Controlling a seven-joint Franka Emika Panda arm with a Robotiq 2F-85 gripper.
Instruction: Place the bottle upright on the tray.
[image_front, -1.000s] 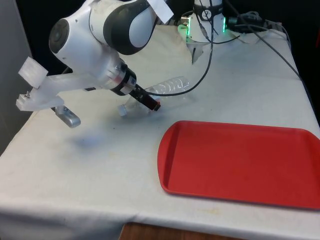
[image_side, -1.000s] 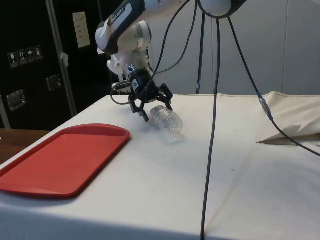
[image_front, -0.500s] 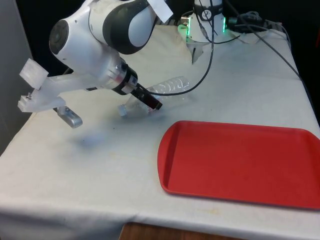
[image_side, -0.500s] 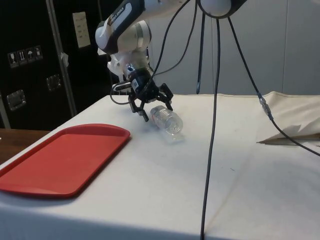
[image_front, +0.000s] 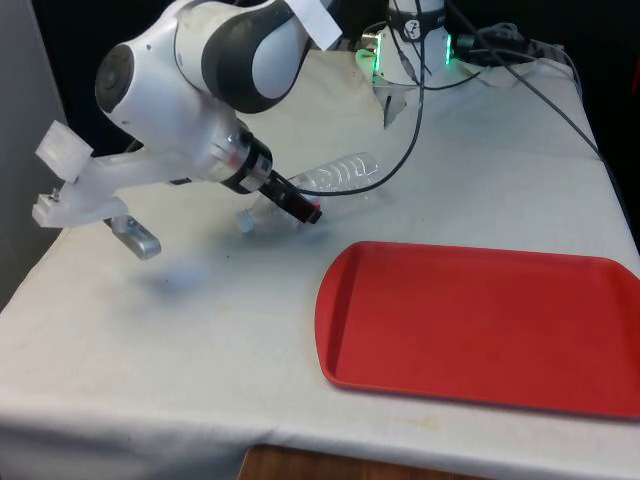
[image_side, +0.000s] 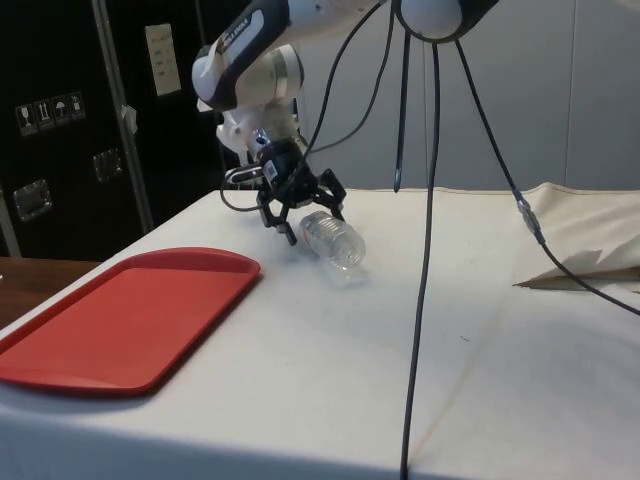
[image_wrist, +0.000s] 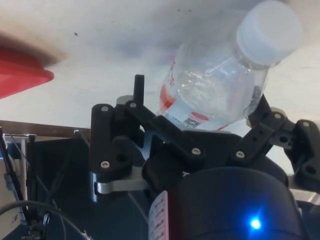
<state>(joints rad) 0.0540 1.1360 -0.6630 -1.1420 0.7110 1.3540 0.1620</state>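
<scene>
Bottle (image_side: 333, 240) lying on its side on the white cloth (image_front: 200, 330), apart from the red tray (image_front: 480, 325). Gripper (image_side: 302, 218) spread wide, fingers astride the bottle, not yet clamped.

Table (image_front: 200, 340) under white cloth, wrinkled, faint stains | wooden edge (image_front: 400, 468) showing below cloth at near side | black curtains (image_front: 70, 40) at far end | dark cabinets (image_side: 60, 130) with labels and metal latches | pale panelled wall (image_side: 560, 90) beyond | black cables (image_side: 425, 250) hanging, trailing across cloth
</scene>
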